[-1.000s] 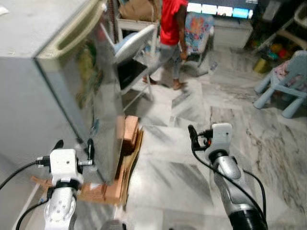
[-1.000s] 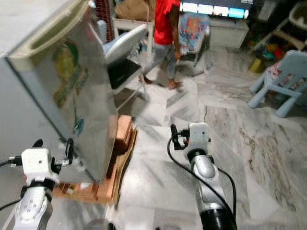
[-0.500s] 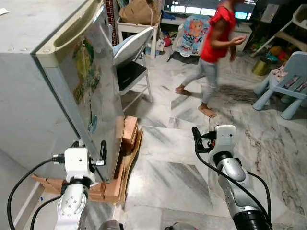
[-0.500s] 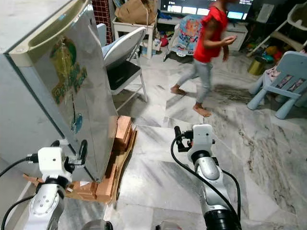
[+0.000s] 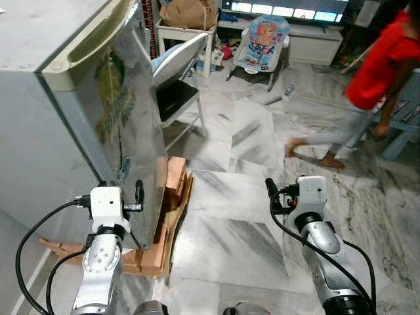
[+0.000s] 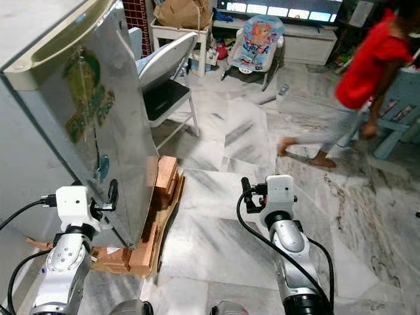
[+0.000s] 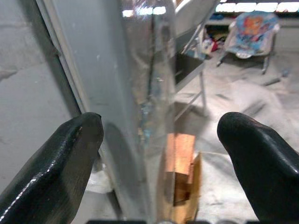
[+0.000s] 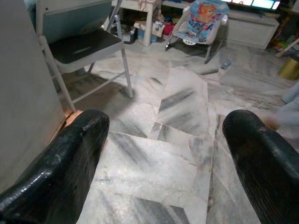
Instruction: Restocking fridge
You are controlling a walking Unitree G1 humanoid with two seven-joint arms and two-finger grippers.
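Note:
A small grey fridge [image 5: 59, 125] stands at my left with its silver door [image 5: 128, 125] shut; the door carries a green and yellow sticker. My left gripper [image 5: 121, 193] is open at the door's lower free corner. In the left wrist view the door's edge [image 7: 154, 93] runs between the two spread fingers [image 7: 56, 158]. My right gripper [image 8: 163, 140] is open and holds nothing, hovering over the marble floor [image 5: 236, 236] to the right of the fridge.
The fridge rests on wooden blocks and cardboard [image 5: 172, 190]. A folding chair [image 5: 177, 72] stands just behind the door. A baby bouncer [image 5: 259, 36] is at the back. A person in a red top [image 5: 377, 62] walks across at the right, blurred.
The person in red has walked from behind the chair across to the right. My left gripper has edged closer to the fridge door's lower corner. The right gripper has hardly moved.

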